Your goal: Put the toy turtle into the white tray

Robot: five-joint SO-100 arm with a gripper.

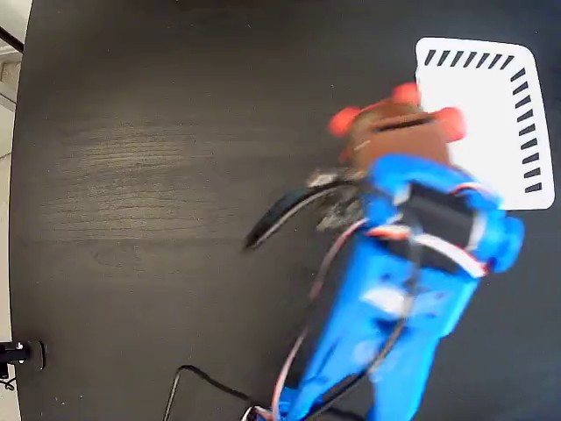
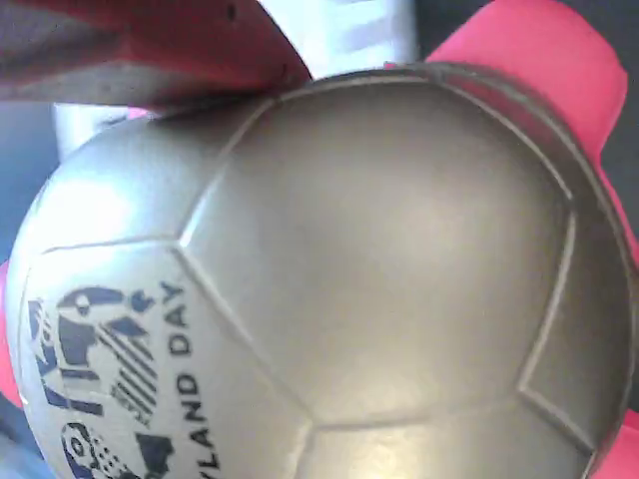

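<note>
In the fixed view the toy turtle (image 1: 396,123), with red-pink feet and a brown-grey shell, is blurred and sits at the tip of the blue arm, just left of the white tray (image 1: 478,132). One of its feet overlaps the tray's left edge. My gripper (image 1: 386,153) is shut on the turtle, and the arm's body mostly hides its fingers. In the wrist view the grey-gold shell (image 2: 379,259) fills the frame, with a dark printed mark at the lower left and pink parts at the edges.
The tray, with dark slanted slots along its top and right sides, lies at the upper right of a dark wooden table (image 1: 158,175). Cables (image 1: 289,215) trail from the arm across the table's middle and bottom. The table's left edge shows at far left.
</note>
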